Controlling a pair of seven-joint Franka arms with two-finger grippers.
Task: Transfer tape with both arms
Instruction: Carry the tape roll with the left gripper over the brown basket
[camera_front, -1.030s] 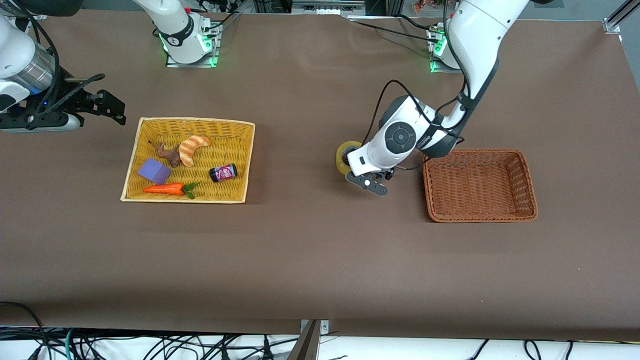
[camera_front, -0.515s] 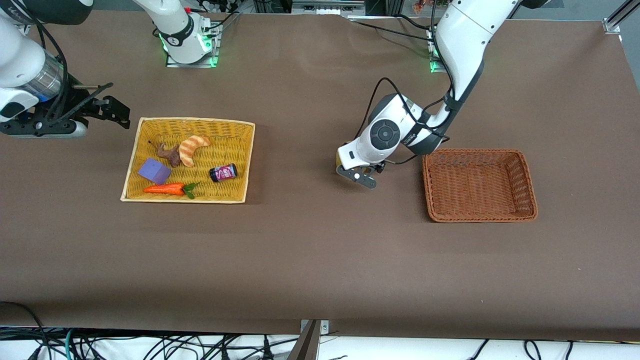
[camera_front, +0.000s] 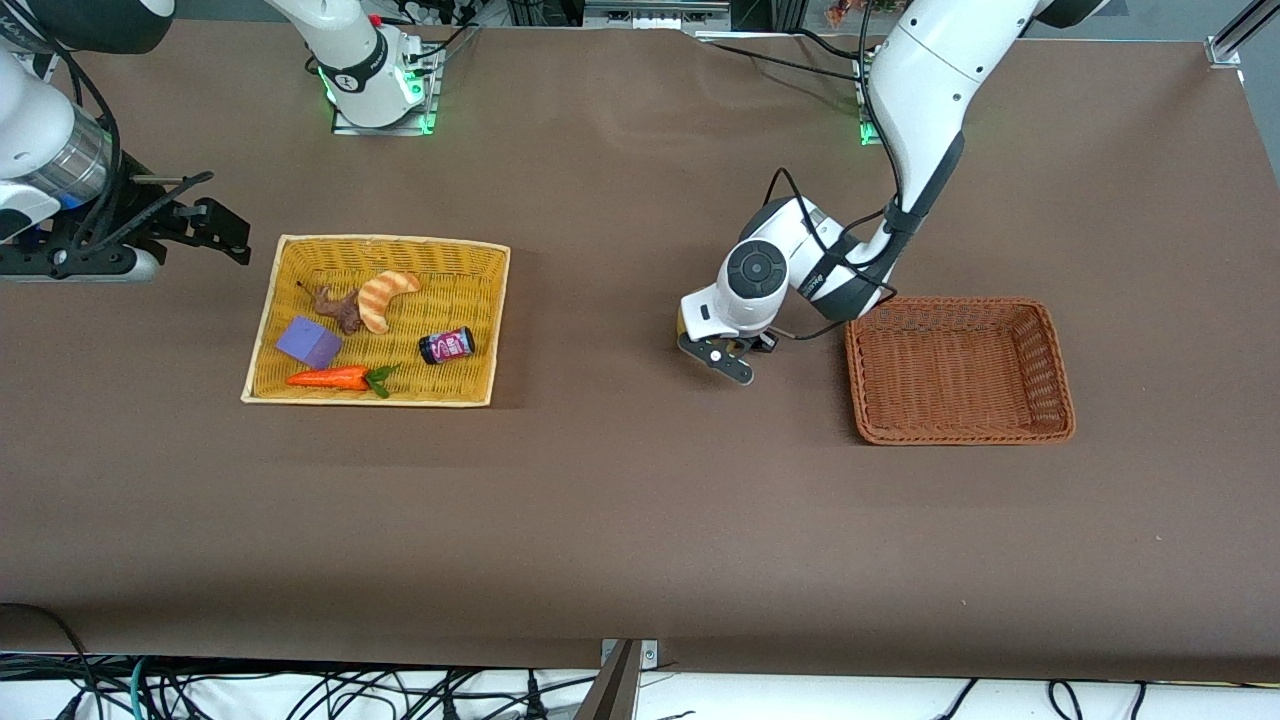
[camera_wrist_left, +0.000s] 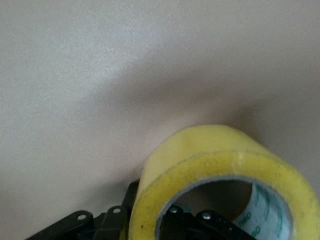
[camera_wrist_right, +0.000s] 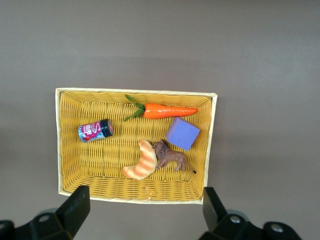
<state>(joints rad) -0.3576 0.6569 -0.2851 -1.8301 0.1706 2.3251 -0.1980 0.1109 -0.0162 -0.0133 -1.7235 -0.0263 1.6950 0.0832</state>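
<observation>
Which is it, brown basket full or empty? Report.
Empty. The brown basket shows only bare weave in the front view; the tape is in the left gripper, shut on its wall.

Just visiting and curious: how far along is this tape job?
Early-to-middle. The left hand has shut on the tape, down between the two baskets. The brown basket beside it holds nothing yet. The right hand waits open above the yellow basket.
</observation>
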